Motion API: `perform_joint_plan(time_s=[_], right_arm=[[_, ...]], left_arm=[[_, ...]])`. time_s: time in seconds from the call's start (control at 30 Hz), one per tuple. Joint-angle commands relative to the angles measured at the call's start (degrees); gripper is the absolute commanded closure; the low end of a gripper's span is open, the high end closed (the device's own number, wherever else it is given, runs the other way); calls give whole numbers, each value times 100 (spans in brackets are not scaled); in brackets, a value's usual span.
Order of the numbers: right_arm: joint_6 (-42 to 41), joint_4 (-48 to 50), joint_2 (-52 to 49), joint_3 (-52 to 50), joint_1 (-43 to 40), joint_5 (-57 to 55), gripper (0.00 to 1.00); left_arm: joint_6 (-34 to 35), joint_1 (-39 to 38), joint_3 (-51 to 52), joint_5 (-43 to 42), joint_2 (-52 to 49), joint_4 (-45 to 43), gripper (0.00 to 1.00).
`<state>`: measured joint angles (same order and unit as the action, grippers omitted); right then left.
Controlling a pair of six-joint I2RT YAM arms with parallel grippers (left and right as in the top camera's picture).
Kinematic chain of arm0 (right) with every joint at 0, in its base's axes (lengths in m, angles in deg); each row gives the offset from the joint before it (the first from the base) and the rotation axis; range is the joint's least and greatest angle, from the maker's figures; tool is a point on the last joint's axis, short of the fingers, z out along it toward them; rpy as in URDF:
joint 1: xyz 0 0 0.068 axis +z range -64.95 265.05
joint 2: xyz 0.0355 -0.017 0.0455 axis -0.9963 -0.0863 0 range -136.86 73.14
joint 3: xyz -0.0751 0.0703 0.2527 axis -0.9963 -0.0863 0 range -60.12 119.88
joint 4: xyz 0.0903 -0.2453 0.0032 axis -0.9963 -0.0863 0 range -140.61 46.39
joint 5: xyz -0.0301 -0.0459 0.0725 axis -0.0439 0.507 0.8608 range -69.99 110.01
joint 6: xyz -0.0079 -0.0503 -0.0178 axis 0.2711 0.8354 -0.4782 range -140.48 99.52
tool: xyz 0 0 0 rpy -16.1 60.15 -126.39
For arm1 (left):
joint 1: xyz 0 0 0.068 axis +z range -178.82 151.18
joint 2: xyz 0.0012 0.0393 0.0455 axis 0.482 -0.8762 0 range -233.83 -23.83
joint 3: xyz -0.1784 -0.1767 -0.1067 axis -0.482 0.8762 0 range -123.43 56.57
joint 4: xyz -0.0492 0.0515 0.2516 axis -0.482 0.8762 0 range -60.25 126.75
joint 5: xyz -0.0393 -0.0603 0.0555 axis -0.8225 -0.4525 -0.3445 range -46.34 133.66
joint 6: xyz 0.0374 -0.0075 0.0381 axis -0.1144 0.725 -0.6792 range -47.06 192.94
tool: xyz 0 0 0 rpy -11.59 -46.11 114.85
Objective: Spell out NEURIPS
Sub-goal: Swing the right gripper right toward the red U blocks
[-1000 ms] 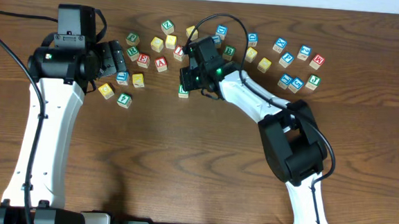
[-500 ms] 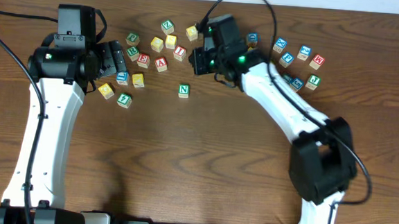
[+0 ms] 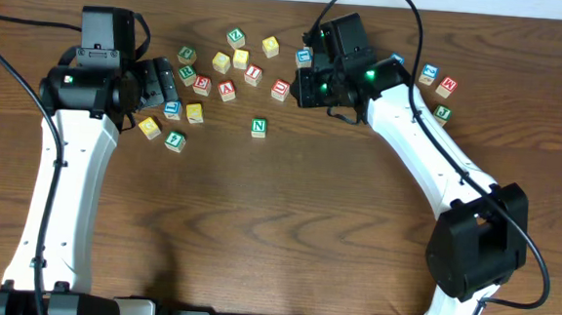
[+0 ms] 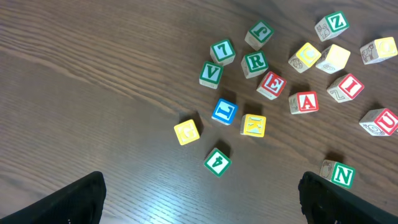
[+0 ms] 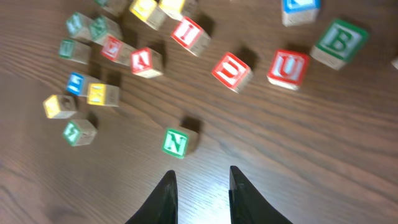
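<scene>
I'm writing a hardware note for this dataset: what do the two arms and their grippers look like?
Both the left arm and right arm have white link shells with black joint housings, and black cables loop off them. Green lights glow near the right wrist. The left gripper and right gripper have black fingers.

The dark wood-grain table (image 3: 257, 234) carries scattered wooden letter cubes (image 3: 236, 37) along its far side. A green N cube (image 3: 258, 128) lies alone, apart from the red E cube (image 3: 201, 83) and red U cube (image 3: 281, 89).
</scene>
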<state>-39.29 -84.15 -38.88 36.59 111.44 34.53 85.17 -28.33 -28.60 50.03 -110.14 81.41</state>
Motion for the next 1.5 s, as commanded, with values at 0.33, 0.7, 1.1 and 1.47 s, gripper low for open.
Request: perform_joint_plan(time_s=[0.33,0.7,1.1,1.47], right_arm=[[138,-341,151,70,-295,-715,69],[170,-339,151,70,-295,-713,61],[44,-439,151,70,-295,-492,55],[111,-706,151,70,-326,-520,54]], left_arm=[[57,20,-7,74,-24,13,2],[57,20,-7,72,-24,13,2],[57,20,-7,72,-24,15,2],[55,20,-7,72,-24,13,2]])
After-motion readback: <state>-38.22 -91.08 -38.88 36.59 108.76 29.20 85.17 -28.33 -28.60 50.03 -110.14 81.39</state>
